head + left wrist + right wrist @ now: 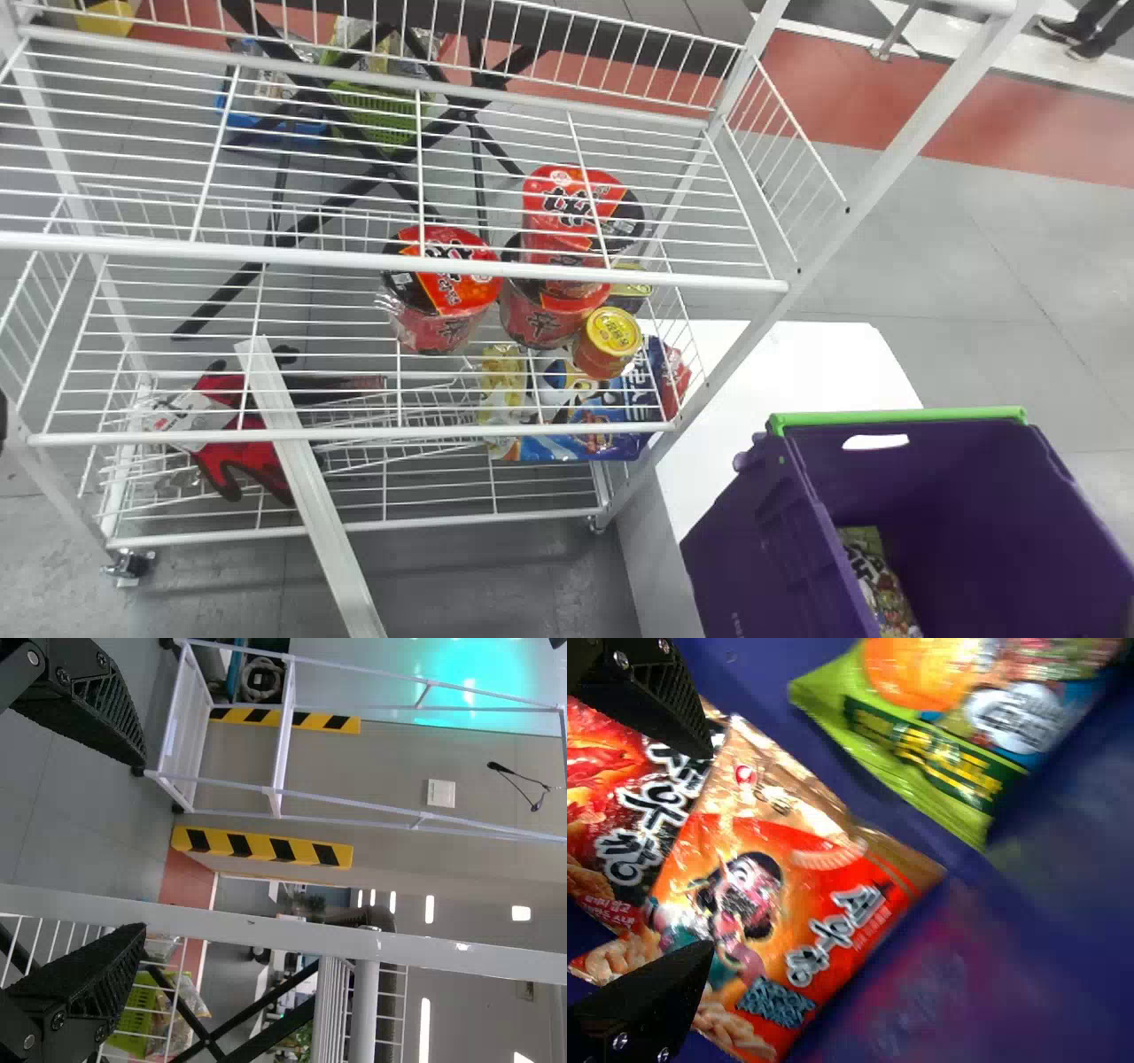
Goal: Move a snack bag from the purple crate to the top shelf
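The purple crate stands at the lower right in the head view, with a snack bag inside. In the right wrist view an orange snack bag lies between and beyond the fingertips of my open right gripper. A red and black bag is beside it, and a green bag lies farther across the crate's purple floor. The top shelf is bare wire in the head view. My left gripper is open with nothing between its fingers, near a white rack post.
Cup noodles sit on the shelf below and a blue bag on the bottom shelf. Red gloves lie lower left. A white post slants across the rack front. The crate rests on a white table right of the rack.
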